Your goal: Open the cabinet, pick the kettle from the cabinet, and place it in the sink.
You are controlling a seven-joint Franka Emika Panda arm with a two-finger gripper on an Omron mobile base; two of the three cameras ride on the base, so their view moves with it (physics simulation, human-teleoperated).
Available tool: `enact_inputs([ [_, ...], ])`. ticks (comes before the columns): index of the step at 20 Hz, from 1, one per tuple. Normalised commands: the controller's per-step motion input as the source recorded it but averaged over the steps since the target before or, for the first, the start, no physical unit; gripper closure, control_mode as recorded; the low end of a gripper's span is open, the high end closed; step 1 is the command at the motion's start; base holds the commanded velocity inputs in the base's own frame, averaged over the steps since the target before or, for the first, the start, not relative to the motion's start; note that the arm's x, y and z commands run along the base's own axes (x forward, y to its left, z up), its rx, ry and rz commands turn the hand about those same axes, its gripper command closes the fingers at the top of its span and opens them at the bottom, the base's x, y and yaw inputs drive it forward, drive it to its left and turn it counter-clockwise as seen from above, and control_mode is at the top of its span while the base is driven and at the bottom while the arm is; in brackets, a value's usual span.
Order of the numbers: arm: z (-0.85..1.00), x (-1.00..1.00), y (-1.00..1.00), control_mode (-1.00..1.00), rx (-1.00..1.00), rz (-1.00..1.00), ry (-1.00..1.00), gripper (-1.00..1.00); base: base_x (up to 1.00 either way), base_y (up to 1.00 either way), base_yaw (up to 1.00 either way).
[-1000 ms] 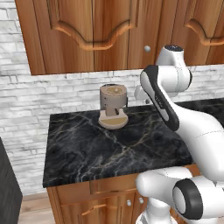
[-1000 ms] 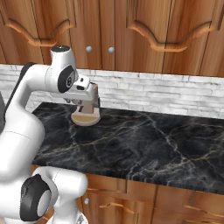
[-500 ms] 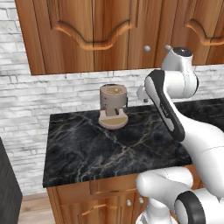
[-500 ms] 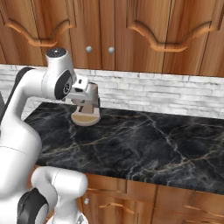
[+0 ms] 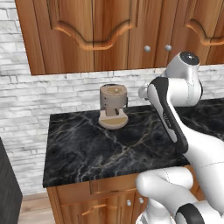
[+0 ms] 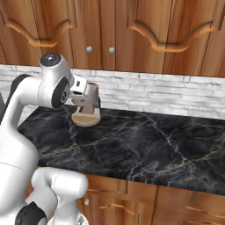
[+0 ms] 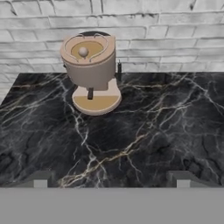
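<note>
Since a second ago the arm's upper joint has sunk a little and the gripper (image 7: 111,178) has spread; its jaws now stand wide apart, holding nothing, above the counter (image 7: 144,131). The cabinet doors are shut, hiding whatever is inside. Several silver knobs (image 6: 89,49) show. One coffee machine (image 7: 91,70) stands by the brick wall (image 7: 175,35).

Glossy reddish wood cabinet (image 5: 100,35); polished black marble counter (image 5: 87,144); rough white brick wall (image 7: 175,39).
</note>
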Motion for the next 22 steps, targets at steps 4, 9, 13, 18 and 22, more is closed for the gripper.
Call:
enact_inputs([
  [4, 0.27, 0.0, 0.0, -1.0, 0.0, -0.03, 0.0, -1.0, 0.0, 0.0, 0.0],
  [9, 0.3, 0.0, 0.0, -1.0, 0.0, -0.05, -0.02, -1.0, 0.0, 0.0, 0.0],
  [13, 0.31, 0.0, -0.01, -1.0, 0.0, -0.04, -0.11, -1.0, 0.0, 0.0, 0.0],
  [18, 0.23, 0.0, -0.02, -1.0, 0.0, 0.0, -0.23, -1.0, 0.0, 0.0, 0.0],
  [22, 0.17, 0.0, -0.04, -1.0, 0.0, 0.0, -0.27, -1.0, 0.0, 0.0, 0.0],
])
